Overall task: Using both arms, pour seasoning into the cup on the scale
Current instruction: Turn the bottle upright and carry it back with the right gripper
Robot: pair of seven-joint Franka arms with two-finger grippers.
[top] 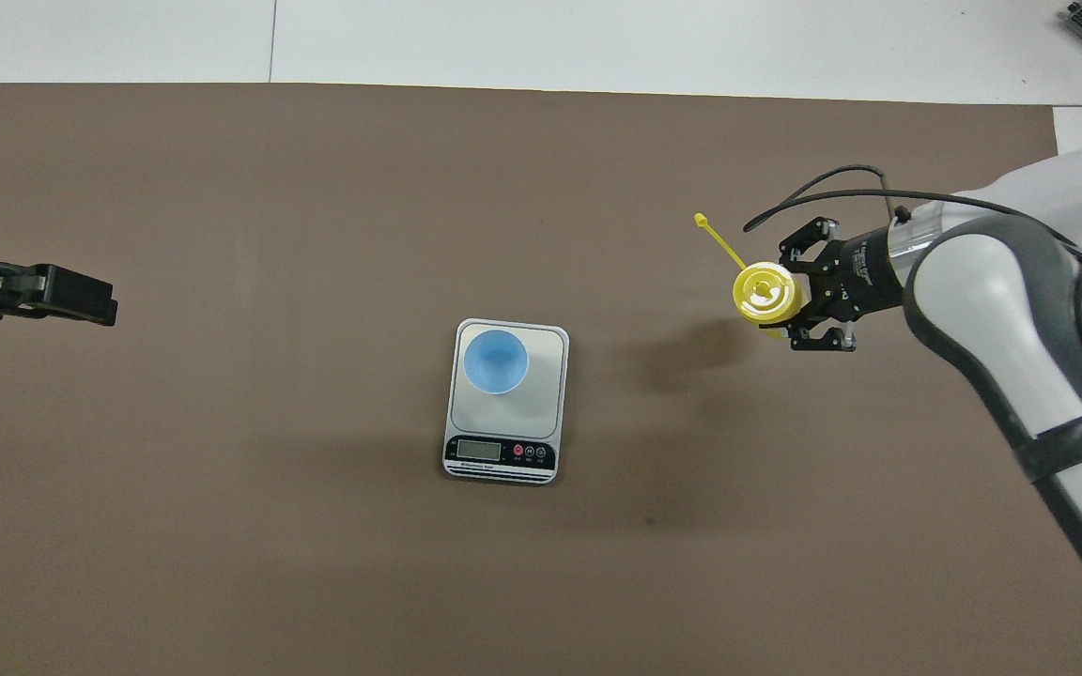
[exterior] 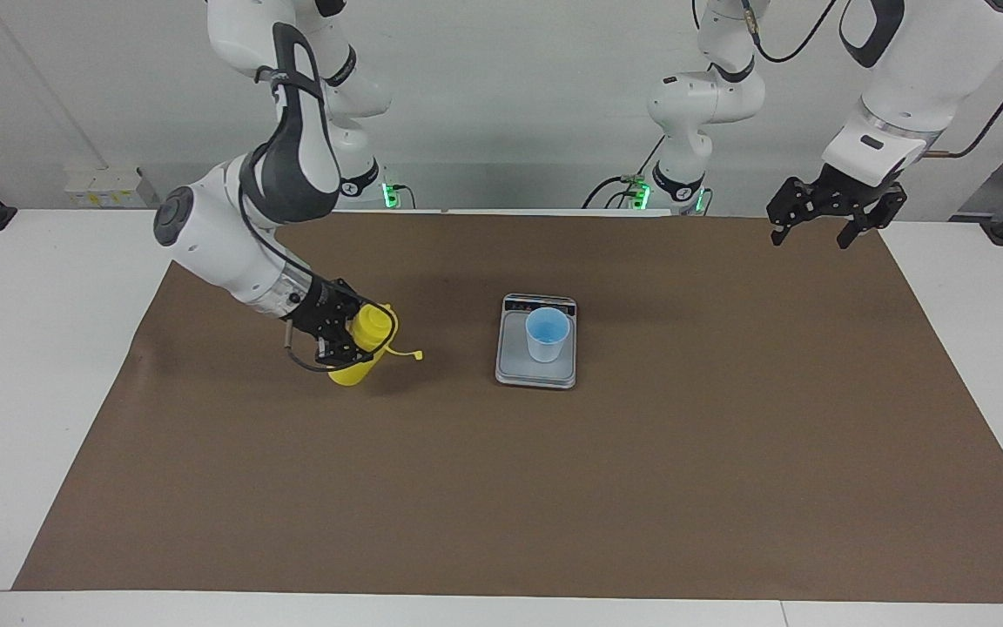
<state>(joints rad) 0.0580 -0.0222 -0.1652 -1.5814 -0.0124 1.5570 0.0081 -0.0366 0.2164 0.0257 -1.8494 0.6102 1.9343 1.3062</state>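
Yellow plastic, the seasoning bottle (exterior: 358, 348) is held up off the brown mat (exterior: 501, 488) toward the right arm's end of the surface, well apart from the scale (exterior: 536, 353). I see its domed top from above, and its small tethered cap (top: 703, 222) hangs out to one side on a thin strap. My right claw (exterior: 340, 335) comes in from the side, low over the mat, with its two fingers closed around the bottle's body.

I see the light blue cup (exterior: 547, 333) upright on the scale's grey weighing plate, on the part farther from the display strip (top: 501, 453). The scale lies flat near the middle of the mat, its display edge turned toward the robots.

My left claw (exterior: 822, 218) waits in the air over the left arm's end of the mat, about midway between its front and back edges. Its fingers are spread apart and hold nothing.
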